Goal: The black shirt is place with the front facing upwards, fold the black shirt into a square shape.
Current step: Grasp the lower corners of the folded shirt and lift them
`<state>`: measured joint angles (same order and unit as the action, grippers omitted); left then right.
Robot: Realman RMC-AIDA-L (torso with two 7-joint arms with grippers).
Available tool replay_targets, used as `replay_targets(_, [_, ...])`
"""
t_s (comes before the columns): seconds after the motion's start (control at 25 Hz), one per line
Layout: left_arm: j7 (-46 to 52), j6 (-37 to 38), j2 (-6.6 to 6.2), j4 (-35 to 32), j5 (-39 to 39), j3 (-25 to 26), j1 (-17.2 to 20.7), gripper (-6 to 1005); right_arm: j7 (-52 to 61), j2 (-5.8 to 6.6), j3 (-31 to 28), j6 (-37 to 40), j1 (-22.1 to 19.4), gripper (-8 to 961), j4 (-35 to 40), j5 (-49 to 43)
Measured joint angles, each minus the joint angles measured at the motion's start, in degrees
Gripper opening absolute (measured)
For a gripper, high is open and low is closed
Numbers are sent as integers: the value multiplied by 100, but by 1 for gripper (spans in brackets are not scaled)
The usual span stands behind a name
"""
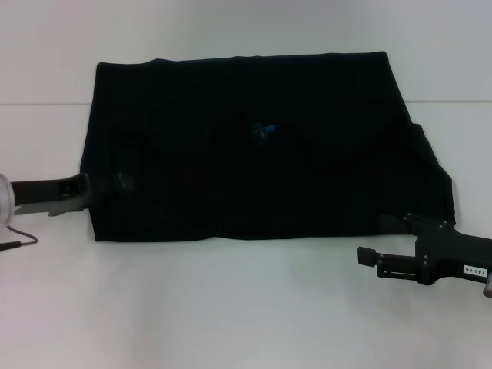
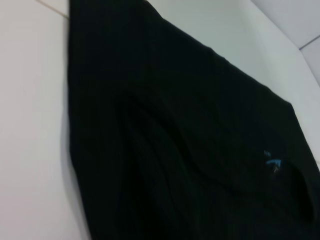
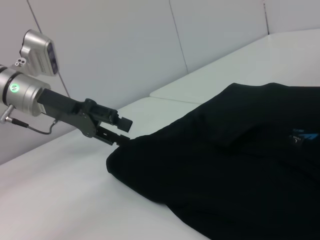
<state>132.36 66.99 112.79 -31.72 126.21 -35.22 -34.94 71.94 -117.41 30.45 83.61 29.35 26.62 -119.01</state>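
Observation:
The black shirt (image 1: 254, 169) lies flat on the white table (image 1: 231, 307) as a wide, roughly rectangular shape, and its small blue neck label (image 1: 263, 129) shows near the middle. My left gripper (image 1: 88, 192) is at the shirt's left edge near the front corner, touching the cloth; the right wrist view shows this left gripper (image 3: 120, 136) meeting that corner of the shirt (image 3: 240, 180). My right gripper (image 1: 377, 240) is at the front right, open, with its fingers in the air near the shirt's front edge. The left wrist view is mostly filled by the shirt (image 2: 190, 140).
White table surface runs along the front and on both sides of the shirt. A pale wall (image 1: 246, 31) stands behind the shirt's far edge. A thin cable (image 1: 19, 242) trails from the left arm at the table's left edge.

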Motion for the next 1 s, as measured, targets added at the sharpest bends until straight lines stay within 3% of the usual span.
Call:
replay_targets(0.28, [-23, -157, 122, 6, 0, -248, -20, 763, -3, -10, -4, 5, 0, 932, 0, 0])
replay_targets(0.8, [-31, 10, 80, -1, -2, -317, -31, 694, 47, -2, -15, 10, 0, 931, 1, 1])
replay_targets(0.88, [-32, 7, 76, 0, -2, -319, -30, 455, 50, 4, -21, 10, 0, 931, 1, 1])
replay_targets(1.0, [-32, 3, 73, 0, -2, -319, -30, 350, 50, 10, -26, 13, -4, 930, 1, 1])
